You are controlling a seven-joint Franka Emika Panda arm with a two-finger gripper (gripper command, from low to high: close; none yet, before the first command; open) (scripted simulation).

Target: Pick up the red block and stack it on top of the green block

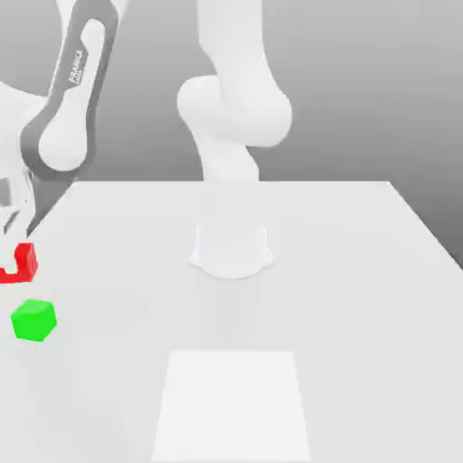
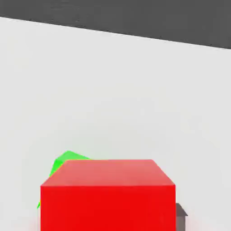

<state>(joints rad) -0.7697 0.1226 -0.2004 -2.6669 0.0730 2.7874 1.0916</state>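
The red block (image 1: 20, 263) is hanging in the closed fingers (image 1: 13, 237) above the bench (image 1: 362, 271), at twelve o'clock from the green block (image 1: 34, 320). An off-centre release could be toppling it off that smaller cube. Open bench is lying toward three o'clock.

A white table (image 1: 362, 298) stands before a plain, perhaps grey, backdrop.
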